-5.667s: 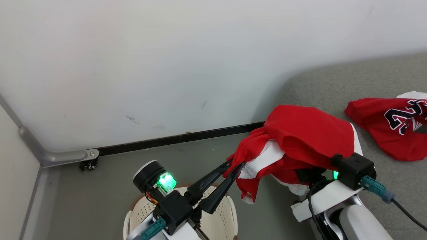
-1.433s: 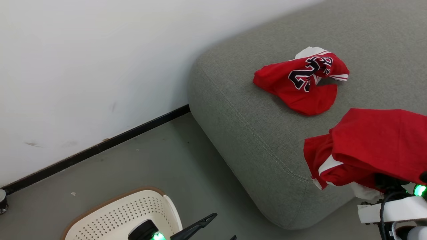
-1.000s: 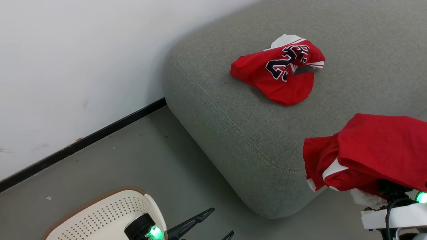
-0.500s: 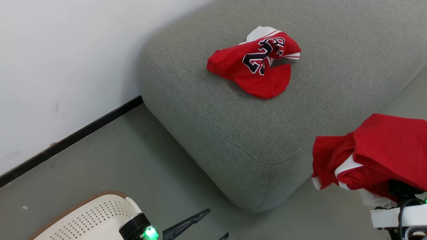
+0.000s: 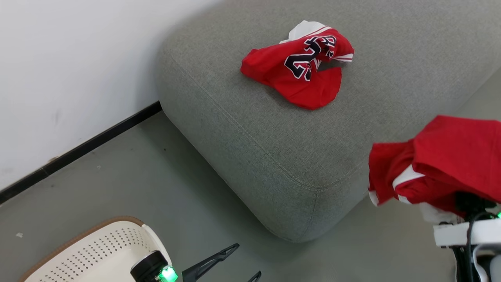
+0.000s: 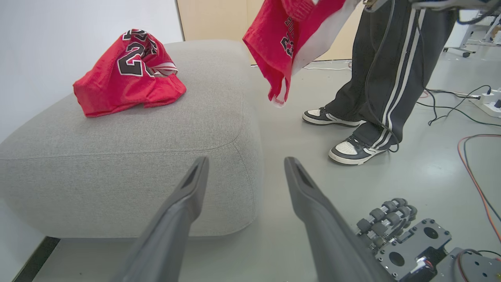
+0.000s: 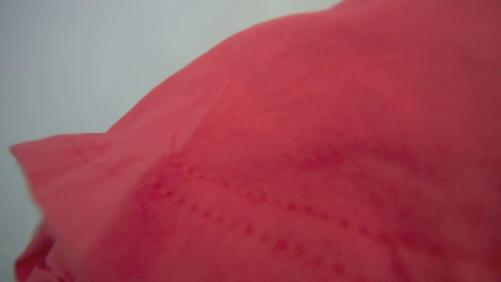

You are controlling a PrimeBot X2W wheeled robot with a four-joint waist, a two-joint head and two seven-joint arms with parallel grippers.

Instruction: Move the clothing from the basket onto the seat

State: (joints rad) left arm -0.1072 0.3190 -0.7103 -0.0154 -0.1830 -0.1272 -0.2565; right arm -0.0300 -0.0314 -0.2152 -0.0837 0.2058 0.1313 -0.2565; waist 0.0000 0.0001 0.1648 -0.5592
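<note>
Right gripper (image 5: pixel 467 204), clenched on the red shorts (image 5: pixel 442 164), holds them off the near-right edge of the seat (image 5: pixel 297 149); left gripper (image 6: pixel 244 166) released. Carry in hand; next, reach far-left over the seat and let go

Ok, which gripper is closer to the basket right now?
Left. The left gripper hangs open right beside the basket. The right gripper is hidden under the red garment, far off beyond the near corner of the seat.
</note>
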